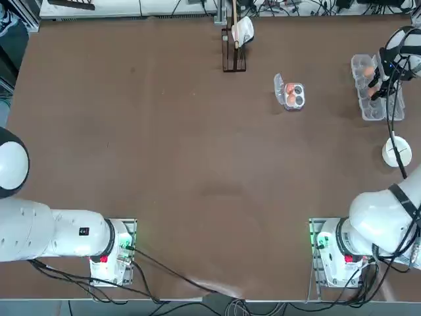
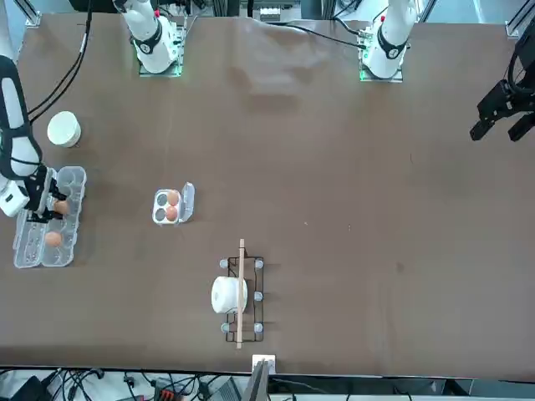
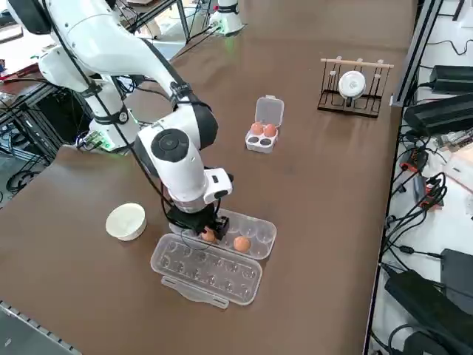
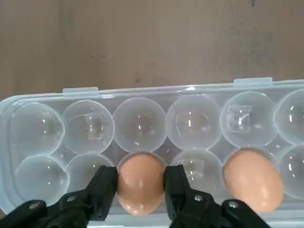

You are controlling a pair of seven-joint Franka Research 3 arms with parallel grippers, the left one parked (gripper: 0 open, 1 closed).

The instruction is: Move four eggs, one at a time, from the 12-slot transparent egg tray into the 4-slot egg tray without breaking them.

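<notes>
Right gripper (image 4: 140,183) fingers (image 4: 105,190) clamped on one egg (image 4: 140,180) seated in the 12-slot transparent egg tray (image 4: 142,95), right on the surface (image 1: 164,164); second egg (image 4: 252,178) two cups along.

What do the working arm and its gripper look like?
The right arm is glossy white with rounded joints, black rings between the segments and a round grey cap on one joint. A black cable runs along it. The right gripper has a white body and two matte black fingers with visible screws.
</notes>
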